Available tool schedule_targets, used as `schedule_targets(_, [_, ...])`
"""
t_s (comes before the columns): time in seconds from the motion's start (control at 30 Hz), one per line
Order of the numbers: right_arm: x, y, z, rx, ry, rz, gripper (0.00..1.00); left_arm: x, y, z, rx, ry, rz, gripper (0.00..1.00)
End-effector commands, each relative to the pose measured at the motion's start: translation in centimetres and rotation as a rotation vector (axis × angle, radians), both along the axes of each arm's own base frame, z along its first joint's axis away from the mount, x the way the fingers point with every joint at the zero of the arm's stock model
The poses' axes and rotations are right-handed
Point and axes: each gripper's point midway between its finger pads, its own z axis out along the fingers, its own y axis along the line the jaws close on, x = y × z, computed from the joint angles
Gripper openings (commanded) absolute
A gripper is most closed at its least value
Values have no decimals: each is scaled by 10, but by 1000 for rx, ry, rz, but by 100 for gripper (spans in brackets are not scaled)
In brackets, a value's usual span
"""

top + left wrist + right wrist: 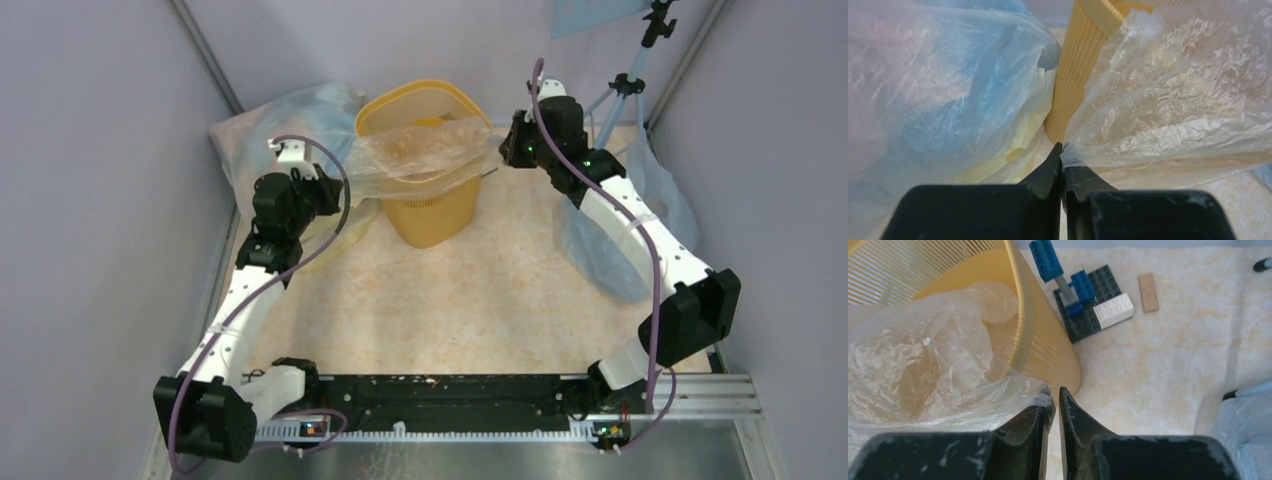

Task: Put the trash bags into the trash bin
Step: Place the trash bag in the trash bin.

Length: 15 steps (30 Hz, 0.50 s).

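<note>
The yellow trash bin (432, 218) stands at the back middle of the table. A clear, wrinkly trash bag (420, 152) is stretched across its mouth and sags partly inside. My left gripper (338, 186) is at the bin's left side; in the left wrist view its jaws (1062, 150) are shut on the trash bag's (1173, 100) corner, beside the ribbed bin wall (1080, 70). My right gripper (503, 150) is at the bin's right rim. In the right wrist view, the gripper (1054, 394) stands slightly open, with the bag (933, 365) draped over its left finger above the bin (1043, 340).
A big bluish plastic sack (290, 115) lies behind the left arm and fills the left of the wrist view (948, 90). Another sack (610, 250) lies under the right arm. A blue-and-white block tower (1083, 295) and a small wooden block (1148, 292) sit behind the bin. A tripod (630, 80) stands at the back right.
</note>
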Motion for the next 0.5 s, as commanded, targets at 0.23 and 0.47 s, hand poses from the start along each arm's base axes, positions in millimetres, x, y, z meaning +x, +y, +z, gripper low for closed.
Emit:
schedule_targets(0.23, [35,2,62,30,-179,-22,19,39,7,54,-68,-145,60,23])
schedule_targets(0.47, [51,6,45,25,-132,-17,19,59,6,40,-91,-96,59,27])
